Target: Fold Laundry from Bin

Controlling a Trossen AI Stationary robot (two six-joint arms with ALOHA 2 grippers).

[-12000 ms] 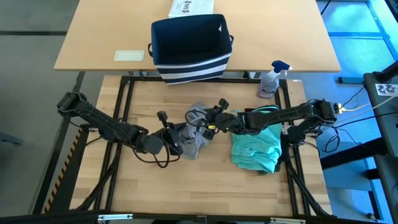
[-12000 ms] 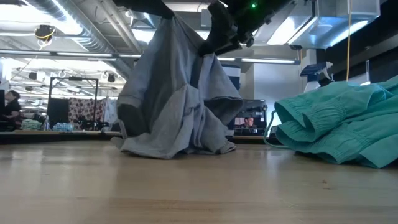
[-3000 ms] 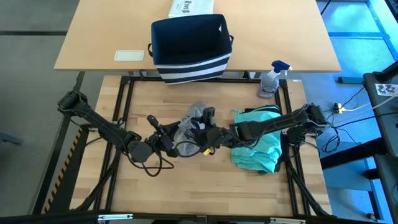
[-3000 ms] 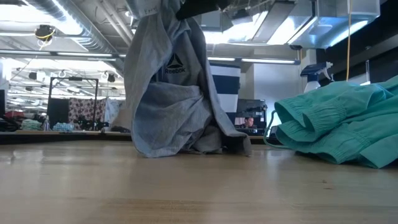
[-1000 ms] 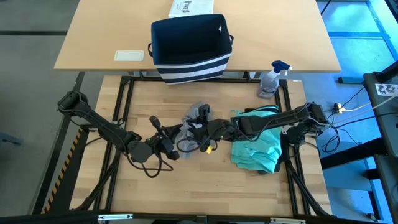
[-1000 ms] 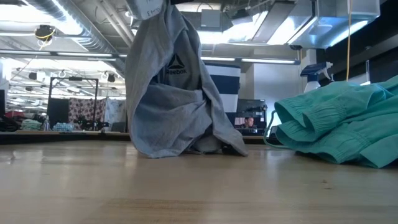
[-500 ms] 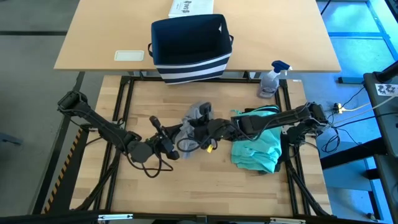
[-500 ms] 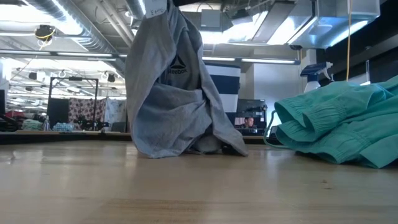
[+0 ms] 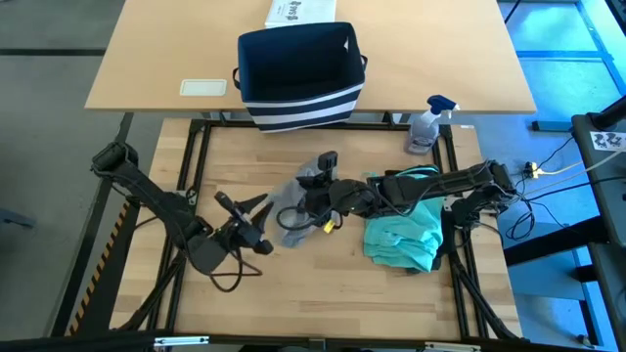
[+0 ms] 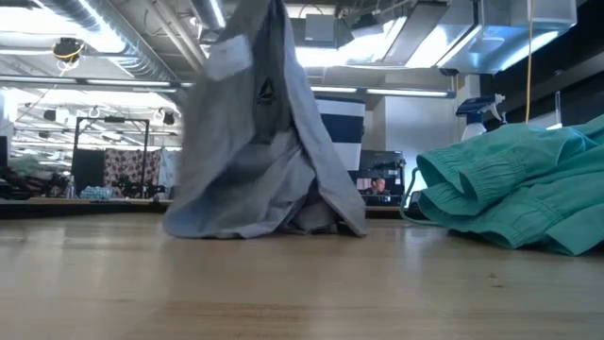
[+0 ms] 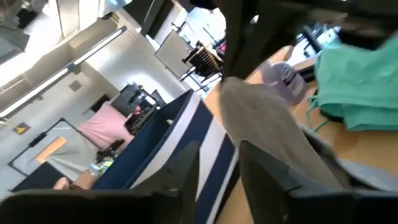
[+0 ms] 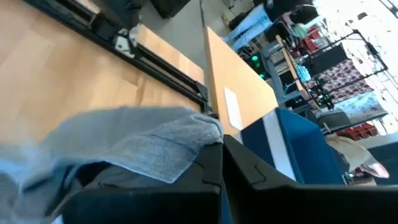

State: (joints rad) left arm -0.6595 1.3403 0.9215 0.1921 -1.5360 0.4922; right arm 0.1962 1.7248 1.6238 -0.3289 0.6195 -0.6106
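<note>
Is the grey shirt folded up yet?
No. The grey shirt hangs bunched from the right gripper, its bottom crumpled on the table.

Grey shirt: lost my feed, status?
Right gripper shut on grey shirt, holding it up. Left gripper open, off the cloth. Teal garment alongside.

A clear plastic spray bottle with a blue trigger head point(image 9: 426, 125) stands at the far right edge of the light wooden slatted desk point(image 9: 293, 284). Beyond it, a white printed box point(image 9: 300, 12) and a pale flat rectangular card point(image 9: 203, 87) lie on the tan desk point(image 9: 440, 59).
</note>
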